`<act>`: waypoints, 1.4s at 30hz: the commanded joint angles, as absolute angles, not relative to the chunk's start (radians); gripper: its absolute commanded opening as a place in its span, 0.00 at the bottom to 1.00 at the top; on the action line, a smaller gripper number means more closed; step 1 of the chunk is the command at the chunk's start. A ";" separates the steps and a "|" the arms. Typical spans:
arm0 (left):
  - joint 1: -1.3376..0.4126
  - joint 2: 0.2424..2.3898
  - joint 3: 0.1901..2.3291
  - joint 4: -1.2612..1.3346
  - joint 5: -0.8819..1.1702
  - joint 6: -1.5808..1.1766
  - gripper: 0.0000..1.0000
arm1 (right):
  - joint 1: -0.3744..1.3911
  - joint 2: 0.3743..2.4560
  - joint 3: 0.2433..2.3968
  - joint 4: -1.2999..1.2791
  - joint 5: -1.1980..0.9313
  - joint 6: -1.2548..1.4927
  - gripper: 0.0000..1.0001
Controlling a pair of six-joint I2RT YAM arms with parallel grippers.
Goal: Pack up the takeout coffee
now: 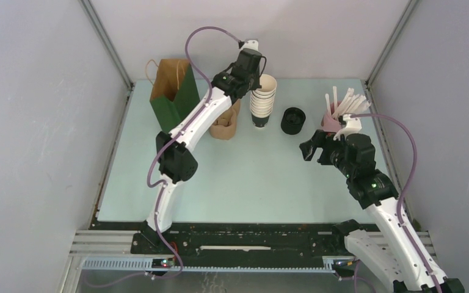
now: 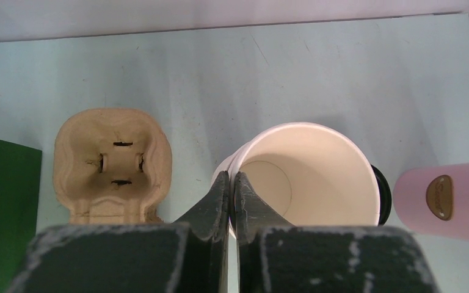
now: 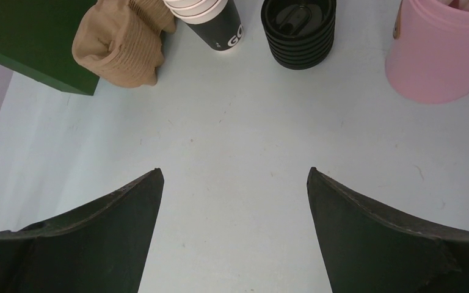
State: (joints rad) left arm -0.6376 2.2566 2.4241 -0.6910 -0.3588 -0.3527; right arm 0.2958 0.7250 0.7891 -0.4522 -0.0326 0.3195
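White cup rim (image 2: pixel 308 124) pinched by left pincer (image 2: pixel 232 176); right pincer (image 3: pixel 234 171) agape.

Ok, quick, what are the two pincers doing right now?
Left pincer: closed, pinching the top cup by its rim.
Right pincer: open, holding nothing.

- a pale mint-green tabletop (image 1: pixel 250 183) forms the work surface, lightly scuffed and speckled.
- plain grey-white panels enclose it: left wall (image 1: pixel 36 122), back wall (image 1: pixel 250 30), right wall (image 1: pixel 446 91).
- slim metal posts (image 1: pixel 107 43) stand at the back corners.
- a slotted aluminium rail (image 1: pixel 98 244) runs along the near edge.
- light is even and shadows are soft.
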 commanded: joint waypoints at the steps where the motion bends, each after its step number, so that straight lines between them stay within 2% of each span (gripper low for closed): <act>1: -0.641 2.145 2.491 -0.653 -0.352 -0.377 0.00 | 0.289 0.737 0.788 -0.405 -0.058 0.316 0.98; 14: -0.629 2.080 2.460 -0.634 -0.324 -0.416 0.00 | 0.272 0.954 0.888 -0.206 -0.189 0.429 0.96; 21: -0.617 2.007 2.510 -0.621 -0.297 -0.411 0.00 | 0.263 0.935 0.905 -0.241 -0.158 0.398 0.96; 25: -0.618 1.874 2.428 -0.620 -0.234 -0.423 0.00 | 0.253 0.889 0.904 -0.292 -0.132 0.371 0.96; 29: -0.636 1.682 2.205 -0.638 -0.133 -0.422 0.00 | 0.252 0.832 0.905 -0.357 -0.099 0.333 0.96; 35: -0.712 1.342 1.688 -0.577 -0.094 -0.419 0.00 | 0.255 0.751 0.905 -0.455 -0.110 0.302 0.96; 39: -0.831 1.167 1.336 -0.407 -0.150 -0.443 0.00 | 0.259 0.725 0.905 -0.496 -0.106 0.290 0.96; 42: -0.936 1.109 1.127 -0.291 -0.288 -0.507 0.00 | 0.261 0.728 0.905 -0.512 -0.100 0.288 0.96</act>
State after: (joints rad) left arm -0.8272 1.1263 1.3617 -0.4683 -0.1619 -0.4274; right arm 0.2569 0.7303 0.8635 -0.4667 -0.1120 0.3191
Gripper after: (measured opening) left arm 0.056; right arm 0.963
